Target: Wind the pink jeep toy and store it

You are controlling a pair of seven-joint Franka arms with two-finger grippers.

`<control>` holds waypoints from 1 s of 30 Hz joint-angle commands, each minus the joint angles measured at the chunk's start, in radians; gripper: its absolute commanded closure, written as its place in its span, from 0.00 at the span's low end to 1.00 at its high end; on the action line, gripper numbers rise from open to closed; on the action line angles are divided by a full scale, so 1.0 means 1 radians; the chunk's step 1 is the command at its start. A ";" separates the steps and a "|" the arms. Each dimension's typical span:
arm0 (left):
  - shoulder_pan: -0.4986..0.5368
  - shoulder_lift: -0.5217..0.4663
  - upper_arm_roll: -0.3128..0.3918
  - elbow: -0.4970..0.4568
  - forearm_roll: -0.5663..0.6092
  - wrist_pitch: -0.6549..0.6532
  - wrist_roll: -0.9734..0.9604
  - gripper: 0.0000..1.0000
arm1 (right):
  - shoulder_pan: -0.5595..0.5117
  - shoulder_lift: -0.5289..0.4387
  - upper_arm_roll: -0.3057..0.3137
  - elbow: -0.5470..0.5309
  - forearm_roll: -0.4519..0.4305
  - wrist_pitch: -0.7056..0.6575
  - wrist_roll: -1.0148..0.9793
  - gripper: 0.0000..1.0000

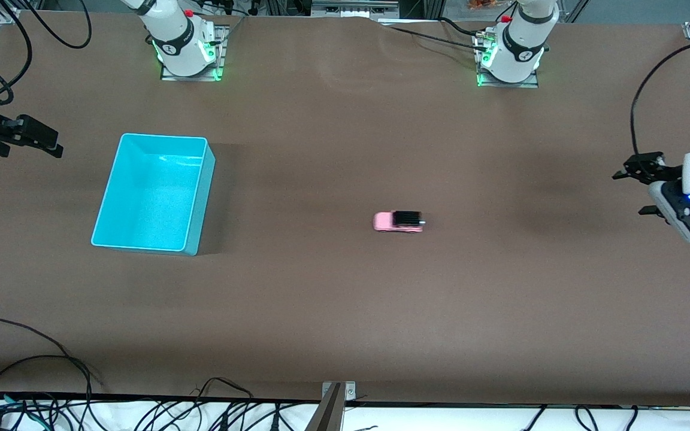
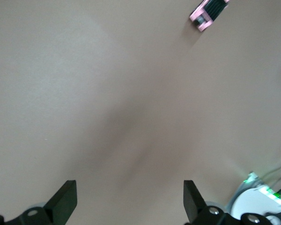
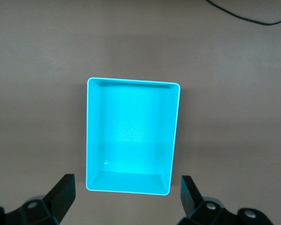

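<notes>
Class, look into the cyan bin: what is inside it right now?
Nothing: the cyan bin shows only its bare floor and inner walls. The pink jeep toy stands outside on the table. No part of the interior is covered.

Toy car [image 1: 398, 221] sitting alone mid-table, bare brown tabletop [image 1: 345, 311] lying open on every side, so approach from above or from either end standing free. Bin [image 1: 154, 193] (only tall obstacle) standing well apart toward right arm's end, inside showing nothing in it. Left gripper [image 1: 637, 191] hanging over left arm's end with fingers spread wide; right gripper [image 1: 51, 143] hanging beside bin, spread as well. Cables [image 1: 81, 401] trailing along table edge nearest front camera.
</notes>
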 commanded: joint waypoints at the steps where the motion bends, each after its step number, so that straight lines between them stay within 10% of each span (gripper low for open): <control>1: -0.077 -0.002 0.002 0.069 0.035 -0.084 -0.194 0.00 | -0.001 0.012 0.000 0.021 0.010 -0.008 -0.014 0.00; 12: -0.140 -0.005 0.002 0.104 0.035 -0.133 -0.422 0.00 | 0.004 0.035 0.003 0.019 0.008 -0.013 -0.021 0.00; 30: -0.356 -0.218 0.285 -0.081 0.023 -0.064 -0.527 0.00 | 0.123 0.064 0.034 0.013 0.021 -0.034 -0.603 0.00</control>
